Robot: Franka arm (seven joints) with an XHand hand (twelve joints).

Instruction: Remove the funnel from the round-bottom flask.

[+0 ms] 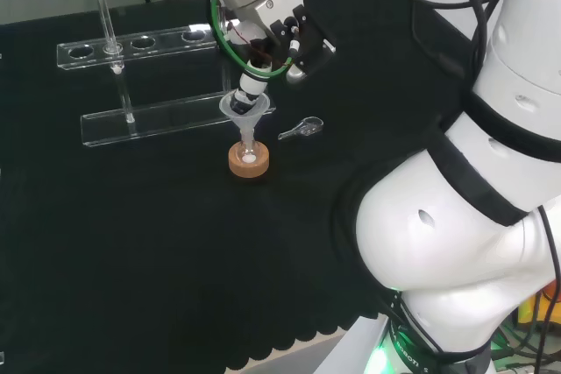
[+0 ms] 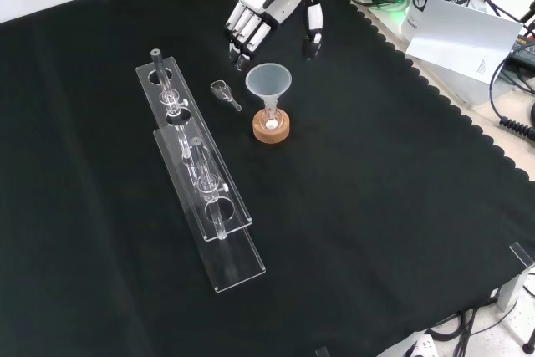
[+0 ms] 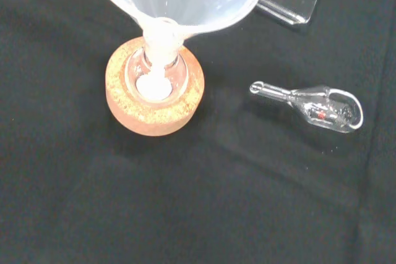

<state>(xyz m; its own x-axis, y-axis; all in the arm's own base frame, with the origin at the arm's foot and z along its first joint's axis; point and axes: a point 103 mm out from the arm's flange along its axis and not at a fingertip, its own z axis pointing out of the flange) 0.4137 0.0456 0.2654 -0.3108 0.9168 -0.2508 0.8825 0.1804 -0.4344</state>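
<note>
— Black cloth (image 2: pixel 359 232) covers most of the bench, with a scalloped edge in the front view; cables and gear lie on the pale bench top past it.

— And the ware?

— Clear and hard to read. A translucent cone-shaped funnel (image 2: pixel 268 83) stands with its stem in the neck of the small round-bottom flask (image 3: pixel 156 77), which sits in a grainy cork ring (image 2: pixel 272 127). White powder lies in the flask's belly.

— The hand?

— The hand (image 2: pixel 266 7) hovers just behind the funnel in the front view, fingers (image 2: pixel 245 35) straight and spread, thumb apart, gripping nothing.

— Anything else?

— A small glass weighing funnel lies beside the ring. A long acrylic rack (image 2: pixel 201 175) holds thin glass pieces; their number is unclear.
</note>
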